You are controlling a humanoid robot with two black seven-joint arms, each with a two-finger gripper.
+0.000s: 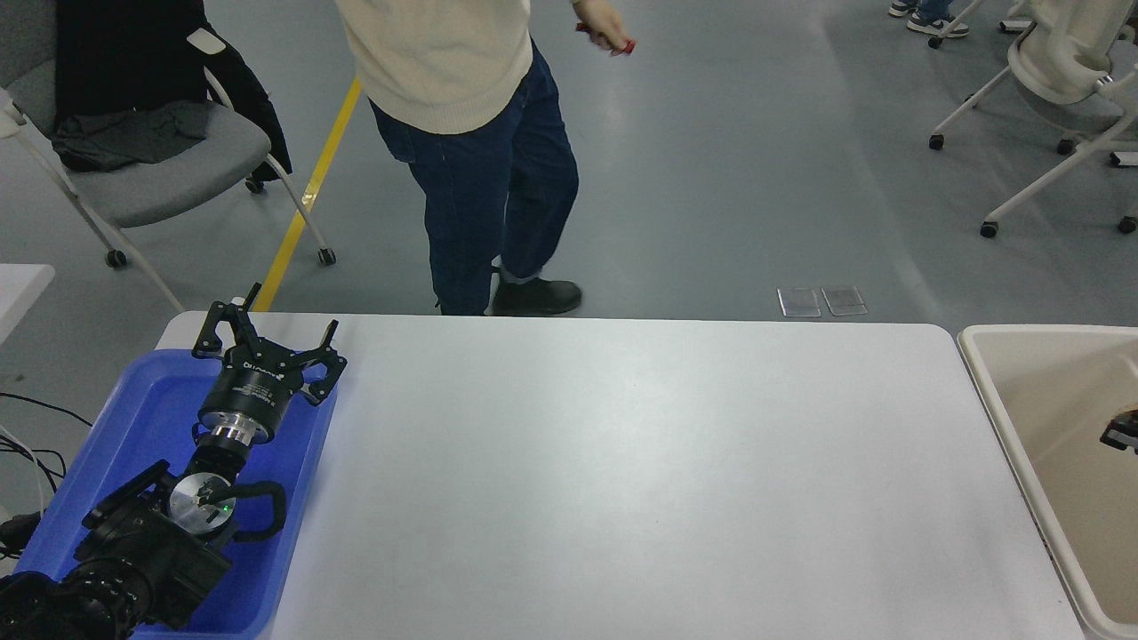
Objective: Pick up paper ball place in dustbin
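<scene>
The paper ball is not in view anywhere on the table or in the visible part of the bin. The cream-beige dustbin (1040,418) stands off the table's right end, cut off by the picture's edge. Only a small black part of my right gripper (1122,431) shows at the right edge, over the inside of the dustbin; what it holds, if anything, is hidden. My left gripper (267,331) is parked open and empty at the lower left, over the blue tray (133,418).
The white table (640,480) runs from the tray to the dustbin. A person (471,133) stands at the far side near the middle, one hand (609,36) holding something red. Chairs stand at the far left (133,187) and far right (1067,71).
</scene>
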